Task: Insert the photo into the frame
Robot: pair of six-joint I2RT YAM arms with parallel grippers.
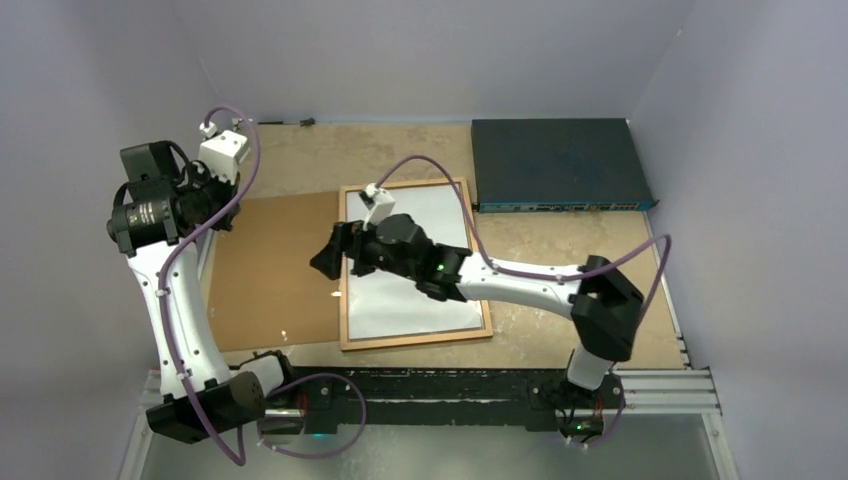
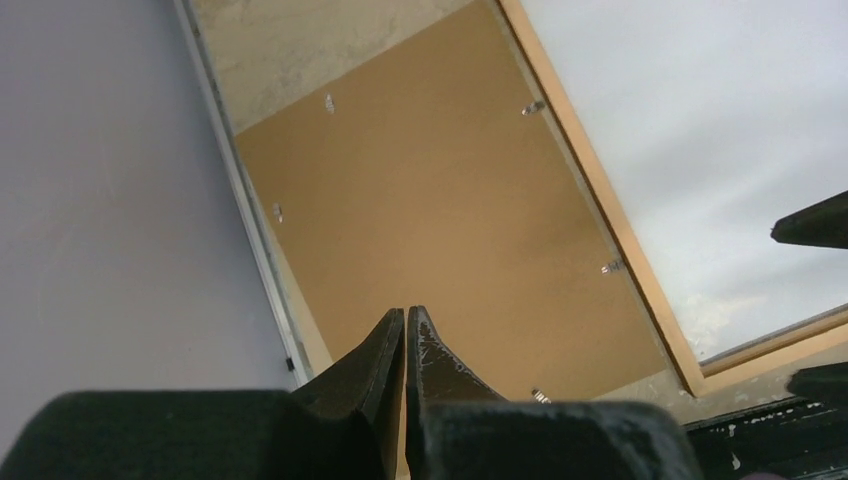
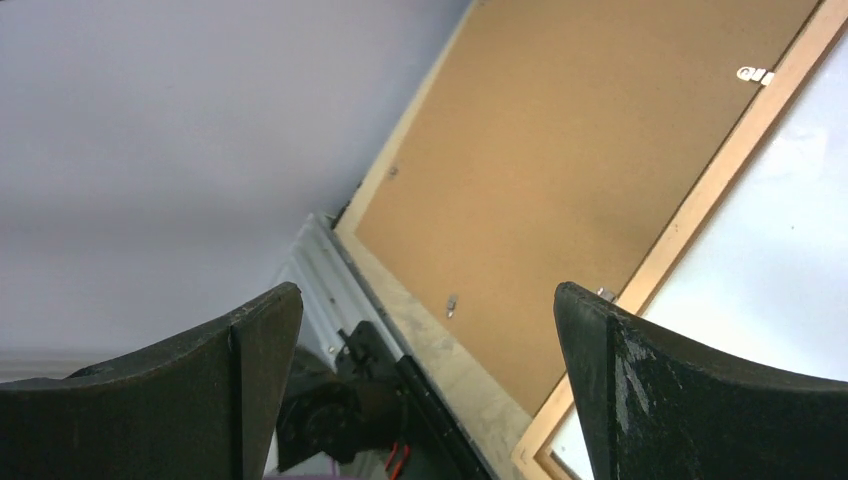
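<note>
The frame, thin orange-brown wood, lies flat in the middle of the table. Inside it lies a white sheet, the photo, with its plain back up, so the print does not show. My right gripper hovers over the frame's left edge, open, with nothing between its fingers. In the right wrist view the right gripper spreads wide above the frame's edge and the photo. My left gripper is shut on nothing, raised above the far left of the table. Its view shows the frame's edge and the photo.
A plain brown backing board with small metal tabs lies flat to the left of the frame, touching its left edge. A dark blue flat box sits at the back right. The walls stand close on the left, the right and at the back.
</note>
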